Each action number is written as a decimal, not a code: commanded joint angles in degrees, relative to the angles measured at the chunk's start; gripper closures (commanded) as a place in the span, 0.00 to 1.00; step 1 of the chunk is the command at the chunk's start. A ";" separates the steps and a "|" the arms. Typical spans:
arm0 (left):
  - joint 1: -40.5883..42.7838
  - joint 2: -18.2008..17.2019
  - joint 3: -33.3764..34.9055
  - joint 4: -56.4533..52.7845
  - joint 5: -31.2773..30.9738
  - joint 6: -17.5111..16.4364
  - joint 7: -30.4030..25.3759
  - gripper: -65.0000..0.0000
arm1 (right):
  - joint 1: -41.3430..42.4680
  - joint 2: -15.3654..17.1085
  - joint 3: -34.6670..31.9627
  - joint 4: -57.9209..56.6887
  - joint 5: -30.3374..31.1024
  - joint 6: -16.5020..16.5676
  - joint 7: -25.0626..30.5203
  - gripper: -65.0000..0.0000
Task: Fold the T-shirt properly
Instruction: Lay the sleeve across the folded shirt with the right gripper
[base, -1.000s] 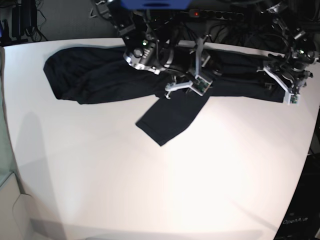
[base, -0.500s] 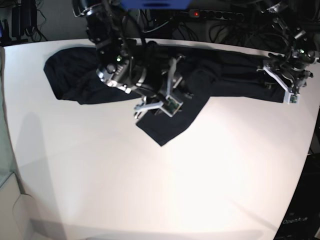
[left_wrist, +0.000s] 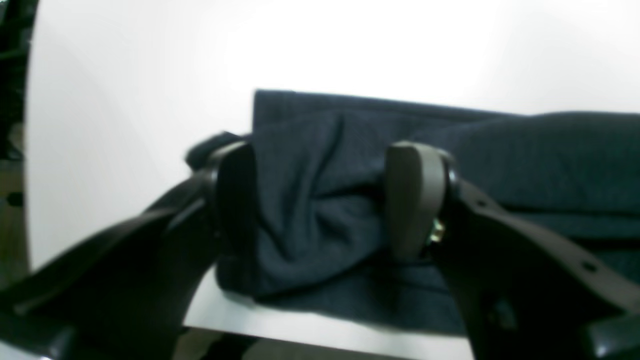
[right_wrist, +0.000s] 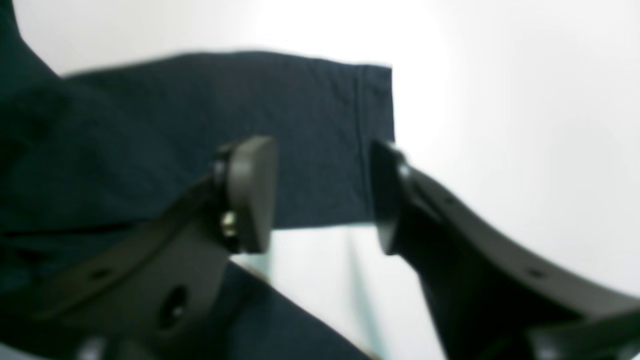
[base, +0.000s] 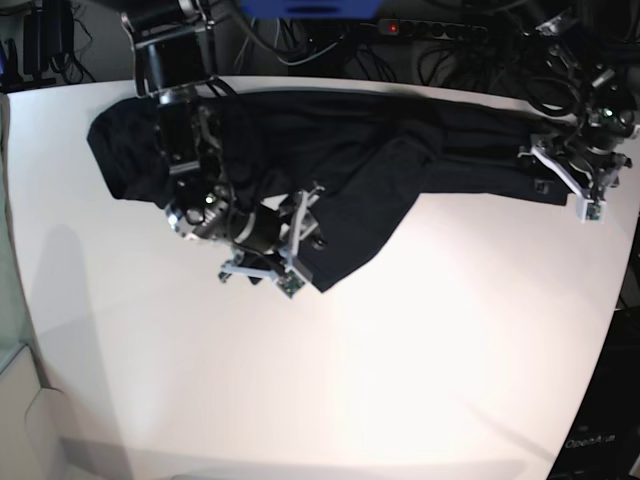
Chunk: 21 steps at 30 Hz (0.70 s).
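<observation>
One T-shirt (base: 330, 150) spread wide along far table (base: 400, 380) edge, sleeve cuff (right_wrist: 320, 145) trailing nearer, unfolded. Left gripper (left_wrist: 320, 200) agape astride bunched right end, pinching nothing. Right gripper (right_wrist: 322, 195) parted over cuff, empty. Folding barely begun.

This looks like a robotics lab or test room rather than a home. A broad white bench (base: 330, 380) with a rounded front edge fills most of the base view, bare and brightly lit. Behind its far edge hangs a thick tangle of black cables (base: 470, 55), with a dark power strip (base: 430, 28) showing a small red light. A blue housing (base: 310, 8) sits at the top where the arms are mounted. Two black robot arms with exposed brackets, screws and green indicator lights stand on the bench. A dark cabinet (base: 610, 420) stands at the lower right.
</observation>
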 joint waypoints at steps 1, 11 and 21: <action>-1.16 -0.74 -0.07 1.90 -0.67 0.12 -1.20 0.39 | 1.93 0.27 0.30 0.43 0.87 0.15 1.37 0.45; -1.42 -0.74 -0.07 3.75 -0.49 0.12 -1.11 0.39 | 4.48 3.00 1.26 -7.66 0.87 0.15 6.56 0.42; -1.42 -3.37 -4.11 -0.12 -0.49 0.12 -1.37 0.39 | 4.30 3.08 4.08 -14.69 0.87 0.15 13.77 0.42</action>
